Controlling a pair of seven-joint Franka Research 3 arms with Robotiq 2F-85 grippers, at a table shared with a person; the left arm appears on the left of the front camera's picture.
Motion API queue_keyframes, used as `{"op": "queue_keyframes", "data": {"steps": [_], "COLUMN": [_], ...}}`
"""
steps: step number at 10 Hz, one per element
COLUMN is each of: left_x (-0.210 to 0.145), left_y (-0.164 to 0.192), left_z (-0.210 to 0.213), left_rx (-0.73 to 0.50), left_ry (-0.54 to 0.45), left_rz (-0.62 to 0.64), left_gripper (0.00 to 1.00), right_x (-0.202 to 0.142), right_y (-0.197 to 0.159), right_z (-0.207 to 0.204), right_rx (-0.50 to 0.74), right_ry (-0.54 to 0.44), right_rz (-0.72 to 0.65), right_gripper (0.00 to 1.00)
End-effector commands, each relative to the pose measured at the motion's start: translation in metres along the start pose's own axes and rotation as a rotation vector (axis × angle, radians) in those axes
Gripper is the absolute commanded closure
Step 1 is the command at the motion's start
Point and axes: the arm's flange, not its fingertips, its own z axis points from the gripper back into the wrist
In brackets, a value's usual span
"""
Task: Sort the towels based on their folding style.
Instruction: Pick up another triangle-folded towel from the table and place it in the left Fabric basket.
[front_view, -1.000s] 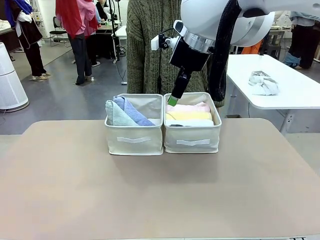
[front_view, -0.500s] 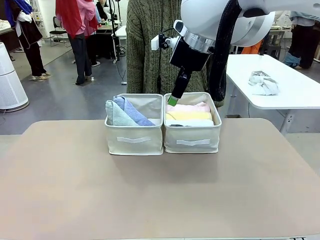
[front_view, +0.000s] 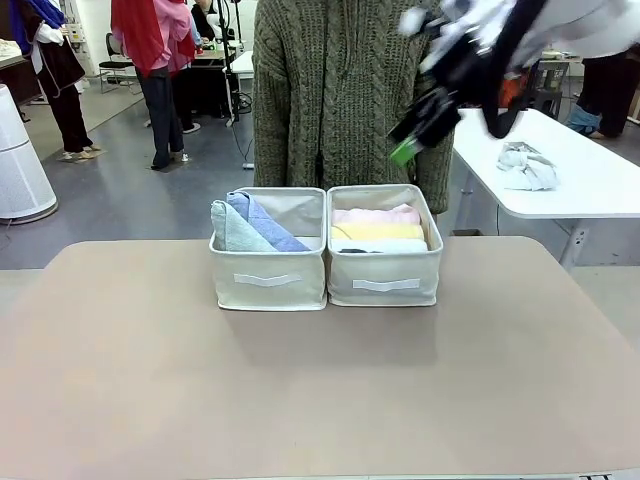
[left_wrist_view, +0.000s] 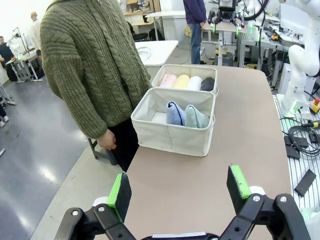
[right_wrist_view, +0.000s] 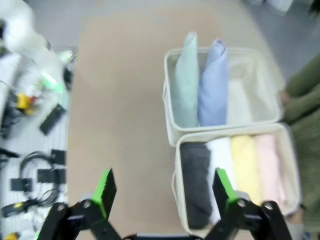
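Observation:
Two beige bins stand side by side at the table's far middle. The left bin (front_view: 268, 288) holds the pale teal cone towel (front_view: 232, 230) and the periwinkle cone towel (front_view: 266, 223). In the right bin (front_view: 384, 290) lie the pink roll (front_view: 375, 214), yellow roll (front_view: 378, 230) and white roll (front_view: 382, 245); the dark grey roll (right_wrist_view: 195, 182) lies at its near end. My right gripper (front_view: 412, 140), blurred, hangs high above and to the right of the right bin. It is open and empty (right_wrist_view: 164, 187). My left gripper (left_wrist_view: 179, 187) is open and empty, well off from the bins (left_wrist_view: 175, 135).
A person in a green knit sweater (front_view: 340, 90) stands right behind the bins, one hand (left_wrist_view: 106, 140) hanging by the table's edge. A white side table (front_view: 580, 180) at the right carries a grey-white cloth bundle (front_view: 527, 166). Cables (left_wrist_view: 300, 130) lie beside the table.
My right arm has swung up and to the right, away from the right bin where its finger had been hanging. The towels and bins have not moved.

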Motion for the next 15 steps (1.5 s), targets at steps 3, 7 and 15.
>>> {"op": "queue_keyframes", "data": {"steps": [3,7,15], "left_x": [0.001,0.001,0.001], "left_y": [-0.003,-0.003,-0.003], "left_z": [-0.002,-0.002,-0.002], "left_rx": [0.009,0.009,0.009], "left_ry": [0.009,0.009,0.009], "left_rz": [0.003,0.003,0.003], "left_gripper": [0.00,0.00,0.00], "right_x": [-0.107,-0.180,-0.206], "right_y": [-0.012,0.003,-0.005], "right_z": [0.074,0.140,0.207], "right_rx": [0.064,-0.085,-0.117], "right_ry": [-0.251,-0.342,-0.302], "right_rz": [0.043,-0.049,-0.042], "right_gripper": [0.00,0.00,0.00]}}
